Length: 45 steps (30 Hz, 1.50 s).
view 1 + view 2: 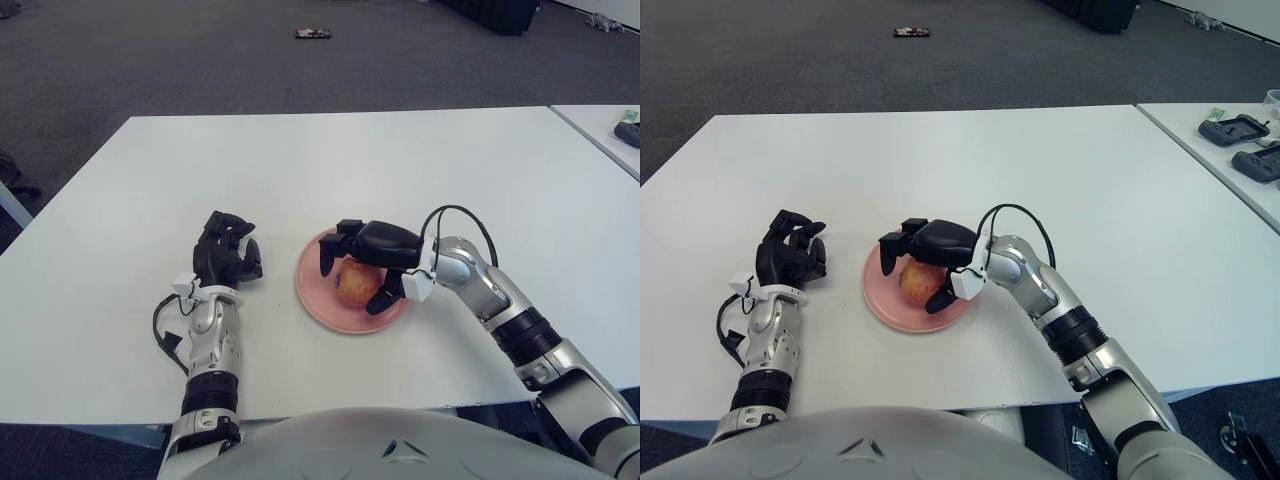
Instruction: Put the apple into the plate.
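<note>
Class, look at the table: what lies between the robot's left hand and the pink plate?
Nothing: only bare white table lies between the left hand and the plate, which both eye views show.

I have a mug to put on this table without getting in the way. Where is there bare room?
The far half of the table, beyond the plate and both hands, is bare. Crowded: the near centre, where the right robot hand arches over the apple on the plate and the left robot hand shows just left of it.
</note>
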Tool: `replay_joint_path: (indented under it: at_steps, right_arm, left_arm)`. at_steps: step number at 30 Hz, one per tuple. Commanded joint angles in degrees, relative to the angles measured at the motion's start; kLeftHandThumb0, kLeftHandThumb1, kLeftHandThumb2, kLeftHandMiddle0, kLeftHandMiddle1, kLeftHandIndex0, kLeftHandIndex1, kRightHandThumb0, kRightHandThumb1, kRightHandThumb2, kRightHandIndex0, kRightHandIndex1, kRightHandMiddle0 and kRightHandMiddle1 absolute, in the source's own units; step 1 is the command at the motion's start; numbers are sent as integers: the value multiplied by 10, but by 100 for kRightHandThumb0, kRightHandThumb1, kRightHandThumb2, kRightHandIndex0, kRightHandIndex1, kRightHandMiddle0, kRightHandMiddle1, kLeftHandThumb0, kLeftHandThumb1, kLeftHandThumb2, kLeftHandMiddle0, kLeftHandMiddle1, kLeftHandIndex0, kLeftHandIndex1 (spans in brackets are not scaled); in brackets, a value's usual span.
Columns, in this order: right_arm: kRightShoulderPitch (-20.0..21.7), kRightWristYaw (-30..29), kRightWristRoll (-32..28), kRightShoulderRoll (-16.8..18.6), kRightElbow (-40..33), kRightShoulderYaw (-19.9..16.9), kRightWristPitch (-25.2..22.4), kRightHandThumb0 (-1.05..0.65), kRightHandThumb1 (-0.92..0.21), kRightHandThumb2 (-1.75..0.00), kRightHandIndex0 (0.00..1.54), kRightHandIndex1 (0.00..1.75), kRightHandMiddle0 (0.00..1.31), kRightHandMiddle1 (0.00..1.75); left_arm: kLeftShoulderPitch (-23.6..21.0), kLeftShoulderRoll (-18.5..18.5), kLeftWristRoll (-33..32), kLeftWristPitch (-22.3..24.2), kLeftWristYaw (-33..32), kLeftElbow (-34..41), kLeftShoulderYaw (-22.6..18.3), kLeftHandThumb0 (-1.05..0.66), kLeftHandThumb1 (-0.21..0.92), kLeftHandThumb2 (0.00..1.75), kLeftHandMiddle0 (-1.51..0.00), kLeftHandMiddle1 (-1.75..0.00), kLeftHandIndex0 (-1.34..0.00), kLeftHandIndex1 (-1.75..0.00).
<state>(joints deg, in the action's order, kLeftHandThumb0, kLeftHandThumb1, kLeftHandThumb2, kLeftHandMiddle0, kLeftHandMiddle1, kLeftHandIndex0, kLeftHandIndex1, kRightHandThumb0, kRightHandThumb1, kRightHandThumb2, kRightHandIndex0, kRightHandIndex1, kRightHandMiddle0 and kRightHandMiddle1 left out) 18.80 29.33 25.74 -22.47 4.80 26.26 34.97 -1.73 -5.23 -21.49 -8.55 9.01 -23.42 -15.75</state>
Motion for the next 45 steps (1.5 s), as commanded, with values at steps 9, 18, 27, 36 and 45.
replay_joint_path:
  at_steps: [9,18,27,36,45]
  right_arm:
    - [3,-24,-13,-15,22,-11,47,-78,-61,-80,0,0,0,3]
    - [5,-12,-38,-20,16,-16,45,-82,-62,-75,0,0,0,0]
    - [18,11,-85,-28,-2,-35,25,-92,-73,-63,0,0,0,0]
    - [50,26,-159,-2,-41,-80,-70,-94,-75,-58,0,0,0,0]
    - [-17,-121,-175,81,-64,-161,-96,-71,-60,-90,0,53,0,67]
  left_arm:
    - [24,-15,1,15,-15,-15,-3,-1,-6,175,-91,-175,-67,-171]
    - [29,-17,1,31,-25,1,0,-1,-2,170,-88,-175,-63,-172]
    - [32,-20,10,41,-47,13,2,-1,-4,173,-90,-175,-64,-172]
    - [28,-15,-7,53,-27,8,-1,-1,-7,175,-92,-175,-69,-168]
    - [28,-11,-4,46,-19,2,1,-1,-8,175,-93,-175,-70,-166]
